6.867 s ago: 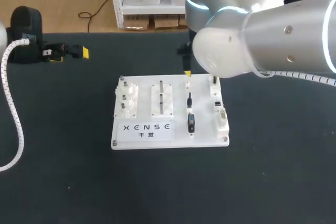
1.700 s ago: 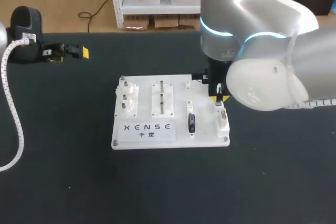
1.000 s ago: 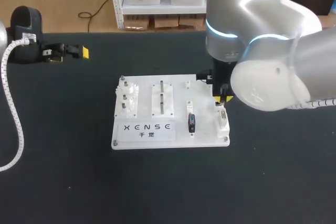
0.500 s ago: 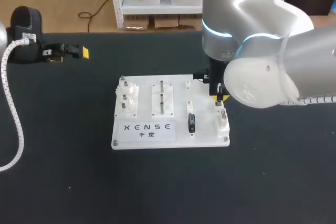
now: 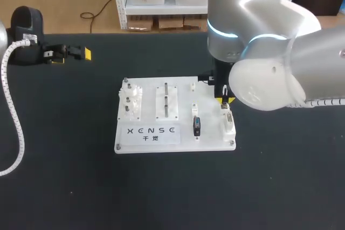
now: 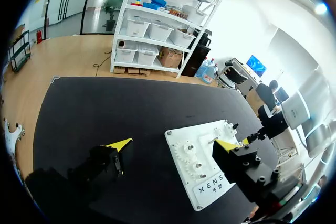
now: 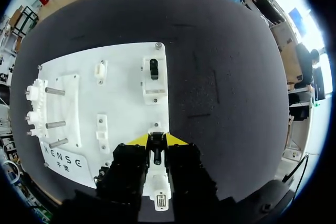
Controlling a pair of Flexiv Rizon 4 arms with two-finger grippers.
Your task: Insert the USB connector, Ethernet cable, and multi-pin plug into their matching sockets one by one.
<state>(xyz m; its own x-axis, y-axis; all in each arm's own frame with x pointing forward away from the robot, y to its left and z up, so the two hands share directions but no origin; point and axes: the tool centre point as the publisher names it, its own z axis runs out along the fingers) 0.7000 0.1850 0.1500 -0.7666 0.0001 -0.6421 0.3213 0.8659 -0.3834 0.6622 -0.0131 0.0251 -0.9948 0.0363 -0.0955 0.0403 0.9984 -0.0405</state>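
My right gripper (image 5: 224, 99) stands over the socket column at the white board's (image 5: 178, 145) right side. In the right wrist view the right gripper (image 7: 156, 140) is shut on a small black Ethernet plug (image 7: 156, 149), above the white socket block (image 7: 158, 184). Ahead of it, the black USB connector (image 7: 153, 67) sits in its socket. The black multi-pin plug (image 5: 196, 126) rests in its holder near the board's front. My left gripper (image 5: 73, 56) lies far off at the table's back left, and in its own wrist view the left gripper (image 6: 173, 144) is open and empty.
The board also carries white gears on posts (image 5: 130, 100) at its left and a block with three metal pegs (image 5: 166, 100). Two small white holders (image 5: 192, 86) stand bare in the middle column. My left arm's coiled cable (image 5: 12, 106) hangs along the table's left edge.
Since the earliest frame my right gripper has carried the small black plug from the middle holder to the socket column. Over the last second it only shifted slightly left.
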